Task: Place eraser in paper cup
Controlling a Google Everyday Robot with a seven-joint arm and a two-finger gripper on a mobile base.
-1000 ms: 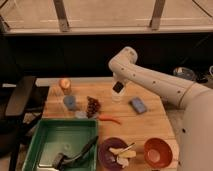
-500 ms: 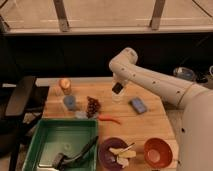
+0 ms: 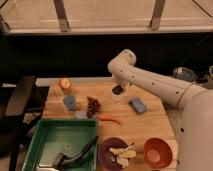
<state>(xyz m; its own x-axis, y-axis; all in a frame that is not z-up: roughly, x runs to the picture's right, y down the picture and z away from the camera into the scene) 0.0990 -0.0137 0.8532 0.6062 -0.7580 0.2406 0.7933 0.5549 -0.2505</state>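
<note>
My gripper (image 3: 118, 90) hangs from the white arm over the back middle of the wooden table (image 3: 150, 125). A small dark block, the eraser (image 3: 117, 89), sits at its tip, and the gripper is part open. The white paper cup (image 3: 117, 98) stands directly beneath, with only its pale lower part showing under the gripper. The eraser is at about rim height, and I cannot tell whether it is inside the cup.
A light-blue block (image 3: 138, 105) lies right of the cup. A small blue cup (image 3: 70, 102), an orange-topped container (image 3: 65, 84), a dark cluster (image 3: 92, 106) and a red chili (image 3: 109, 119) lie to the left. In front are a green tray (image 3: 37, 145), a purple bowl (image 3: 107, 155) and an orange bowl (image 3: 159, 151).
The gripper has stayed over the paper cup with the dark eraser at its tip; nothing else on the table has moved.
</note>
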